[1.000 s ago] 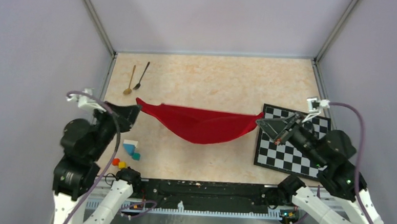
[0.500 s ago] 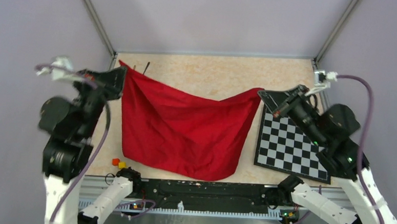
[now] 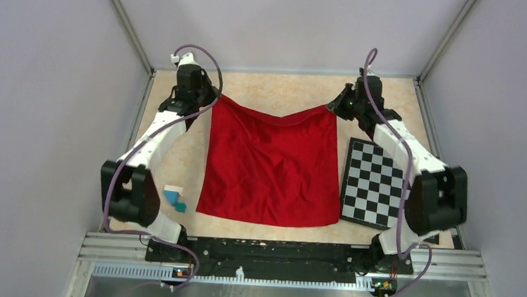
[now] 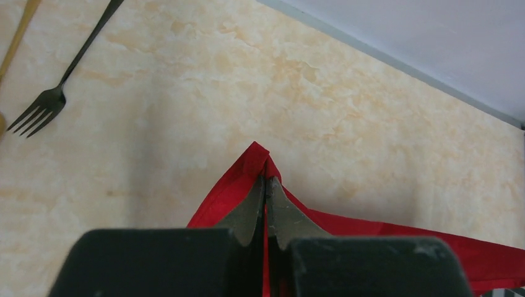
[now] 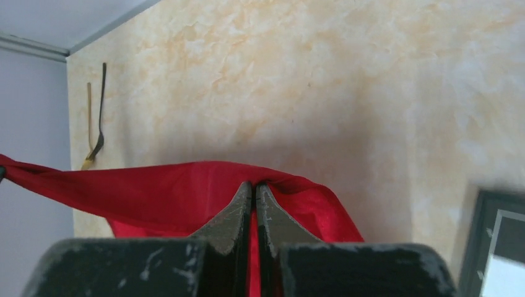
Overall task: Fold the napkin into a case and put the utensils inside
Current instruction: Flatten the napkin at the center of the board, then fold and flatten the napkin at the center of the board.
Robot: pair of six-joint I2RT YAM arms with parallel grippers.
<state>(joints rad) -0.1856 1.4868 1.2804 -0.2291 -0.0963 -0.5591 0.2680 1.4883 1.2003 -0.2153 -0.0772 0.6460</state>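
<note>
The red napkin [image 3: 270, 166] lies spread over the middle of the table, its far edge sagging between my two grippers. My left gripper [image 3: 212, 99] is shut on the far left corner [image 4: 257, 158]; its pads [image 4: 251, 207] pinch the cloth. On the far right corner [image 5: 297, 185] my right gripper [image 3: 332, 108] is shut in the same way. The utensils lie at the far left of the table: a black fork [image 4: 43, 105] and a gold spoon [image 4: 18, 34], the pair also small in the right wrist view [image 5: 99, 117]. From above, my left arm hides them.
A black-and-white chequered mat [image 3: 374, 185] lies right of the napkin, its corner showing in the right wrist view [image 5: 495, 241]. Small coloured blocks [image 3: 174, 197] sit near the left arm's base. Metal frame rails and grey walls close the table's left, right and far sides.
Both arms swung from the near side out to the far end, carrying the napkin's corners. The cloth went from a hanging bundle to a spread sheet on the table.
</note>
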